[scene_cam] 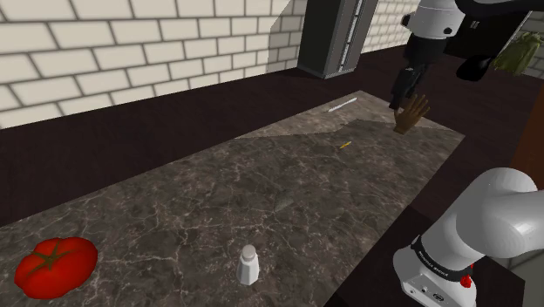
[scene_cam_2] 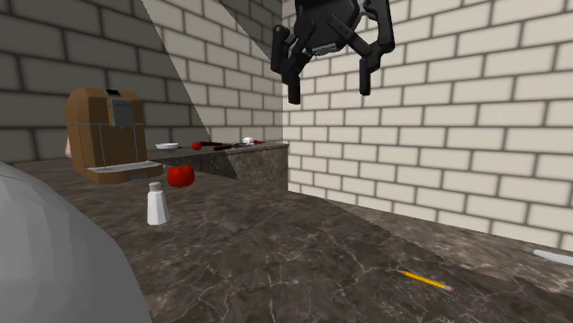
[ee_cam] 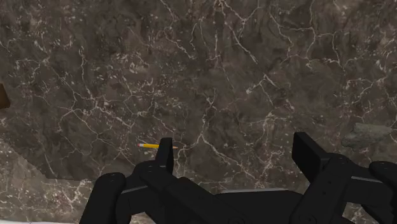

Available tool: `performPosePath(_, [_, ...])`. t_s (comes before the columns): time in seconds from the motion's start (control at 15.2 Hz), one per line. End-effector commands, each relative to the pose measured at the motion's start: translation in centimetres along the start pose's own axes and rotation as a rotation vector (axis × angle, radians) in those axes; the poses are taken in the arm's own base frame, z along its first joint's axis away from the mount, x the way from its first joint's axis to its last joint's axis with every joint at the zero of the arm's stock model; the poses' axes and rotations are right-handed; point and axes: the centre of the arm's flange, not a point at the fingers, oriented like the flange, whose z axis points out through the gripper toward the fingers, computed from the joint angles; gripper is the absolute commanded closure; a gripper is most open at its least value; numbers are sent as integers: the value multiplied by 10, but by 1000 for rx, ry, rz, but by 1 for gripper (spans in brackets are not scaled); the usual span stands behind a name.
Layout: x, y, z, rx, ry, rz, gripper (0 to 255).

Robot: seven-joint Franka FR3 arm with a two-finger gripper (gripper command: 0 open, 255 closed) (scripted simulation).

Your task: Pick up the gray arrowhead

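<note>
Beneath everything, counter: one long slab of dark brown marble, white-veined and polished.
Arm: one, white with dark joints; it rises from the stand at the shoulder view's lower right and bends overhead, with the hand pointing straight down at the slab.
Gripper: black, its two fingers spread wide with nothing between them, hanging high above the marble.
Tomato: one, red, glossy and lobed, with a green stalk.
Salt shaker: one, white, tapered, upright.
Gray arrowhead: one dull, flat, pointed sliver lying on the marble between shaker and pencil, well apart from the gripper and outside its fingers in the wrist view.
Pencil: one, yellow, thin, lying flat.
</note>
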Motion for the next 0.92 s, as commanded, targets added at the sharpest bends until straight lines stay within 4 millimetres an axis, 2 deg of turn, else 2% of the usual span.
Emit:
performPosePath(0.0, [0,0,0,0,0,0,0])
performPosePath(0.4, [0,-63,46,9,29,129,0])
performPosePath(0.86, [13,-136,99,19,64,280,0])
